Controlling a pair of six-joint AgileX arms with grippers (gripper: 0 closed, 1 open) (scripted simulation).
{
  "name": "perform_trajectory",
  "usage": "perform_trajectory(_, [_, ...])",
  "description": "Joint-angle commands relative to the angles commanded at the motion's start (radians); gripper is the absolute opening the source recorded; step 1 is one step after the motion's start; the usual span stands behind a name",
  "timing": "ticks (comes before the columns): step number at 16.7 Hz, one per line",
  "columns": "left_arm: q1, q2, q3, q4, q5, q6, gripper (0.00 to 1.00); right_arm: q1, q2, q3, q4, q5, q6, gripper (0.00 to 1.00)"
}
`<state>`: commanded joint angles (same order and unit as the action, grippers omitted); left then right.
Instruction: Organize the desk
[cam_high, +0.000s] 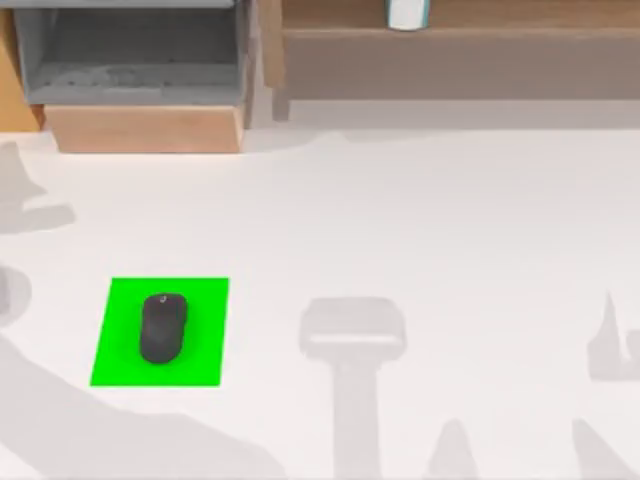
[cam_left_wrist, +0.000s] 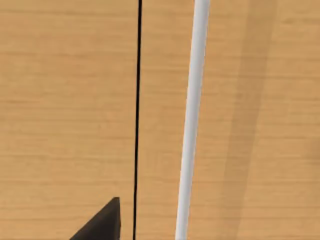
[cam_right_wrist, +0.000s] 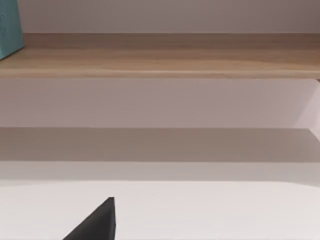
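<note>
The white desk (cam_high: 430, 220) spreads across the top view. A black computer mouse (cam_high: 163, 327) lies on a bright green mat (cam_high: 200, 300) at the desk's front left. A dark edge of my left gripper (cam_left_wrist: 102, 225) shows in the left wrist view, close in front of a wooden panel (cam_left_wrist: 65, 100) with a thin black seam and a white bar (cam_left_wrist: 192, 120). The right wrist view has a dark edge of my right gripper (cam_right_wrist: 95, 222) low over the desk (cam_right_wrist: 210, 210), facing a wooden shelf (cam_right_wrist: 165, 57).
An open grey drawer (cam_high: 135, 50) with a wooden front juts out at the back left. A long wooden shelf (cam_high: 460, 50) runs along the back right and carries a white and teal cup (cam_high: 407, 13). A teal object (cam_right_wrist: 10, 27) stands on the shelf. Arm shadows fall across the desk's front.
</note>
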<state>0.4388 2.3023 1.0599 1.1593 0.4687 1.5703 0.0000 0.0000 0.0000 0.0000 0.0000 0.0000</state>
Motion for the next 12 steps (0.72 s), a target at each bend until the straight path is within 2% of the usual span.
perform_trajectory(3, [-0.027, -0.005, 0.004, 0.015, -0.025, -0.025, 1.00, 0.000, 0.000, 0.000, 0.000, 0.000, 0.000, 1.00])
perform_trajectory(5, [-0.096, -0.001, -0.005, 0.040, -0.087, -0.088, 1.00, 0.000, 0.000, 0.000, 0.000, 0.000, 0.000, 1.00])
perform_trajectory(8, [-0.271, 0.018, -0.047, 0.057, -0.238, -0.246, 1.00, 0.000, 0.000, 0.000, 0.000, 0.000, 0.000, 1.00])
perform_trajectory(12, [-0.601, 0.011, -0.071, 0.048, -0.517, -0.564, 1.00, 0.000, 0.000, 0.000, 0.000, 0.000, 0.000, 1.00])
